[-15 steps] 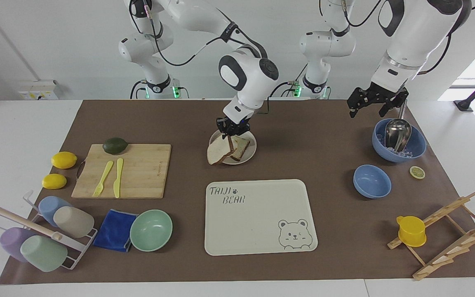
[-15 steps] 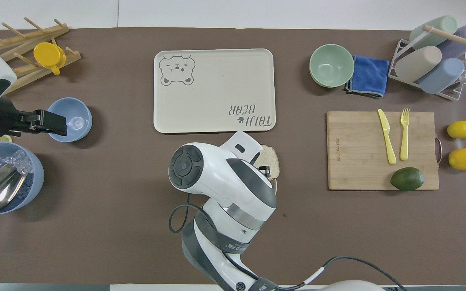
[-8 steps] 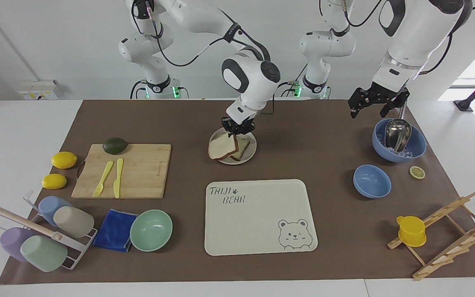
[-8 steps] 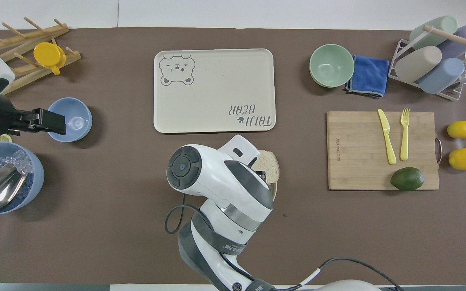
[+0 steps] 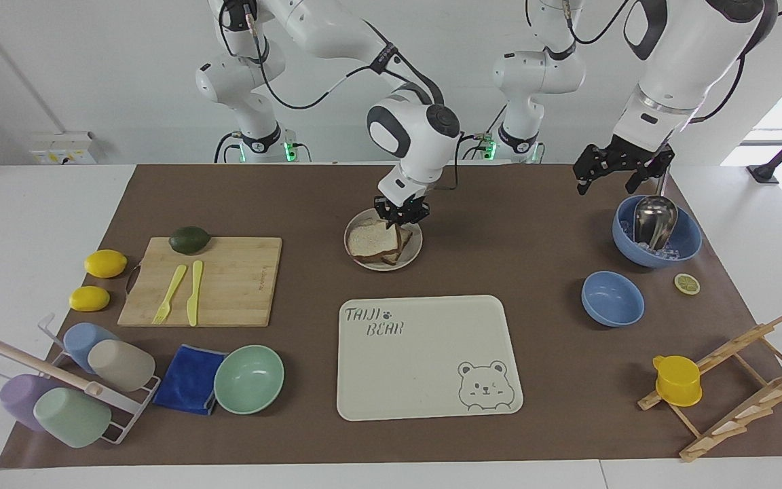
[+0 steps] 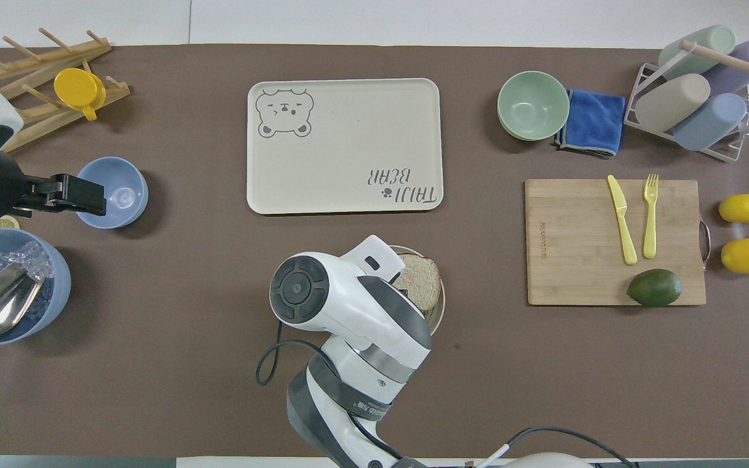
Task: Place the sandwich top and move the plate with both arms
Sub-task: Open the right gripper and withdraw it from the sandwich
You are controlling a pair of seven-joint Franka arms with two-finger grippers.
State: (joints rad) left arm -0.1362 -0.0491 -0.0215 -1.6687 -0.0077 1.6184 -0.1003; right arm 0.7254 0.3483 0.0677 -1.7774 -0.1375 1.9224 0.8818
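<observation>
1. Lying flat now, the sandwich top (image 5: 372, 238) rests on the lower slice (image 5: 401, 244) on the plate (image 5: 413, 257); a second ago it stood tilted, one edge overhanging the rim toward the right arm's end.
2. Half a second ago it was still leaning; it has since settled square within the rim.
3. The right gripper (image 5: 401, 212) has moved down slightly and sits over the plate's edge nearer the robots; whether its fingers are spread or still pinch the crust I cannot tell.
4. The left gripper (image 5: 620, 171) waits, unmoved, over the small empty blue bowl; its fingers look spread, holding nothing.
5. Placement seems complete, so the two-arm plate move, probably toward the bear tray (image 5: 428, 356), comes next.
</observation>
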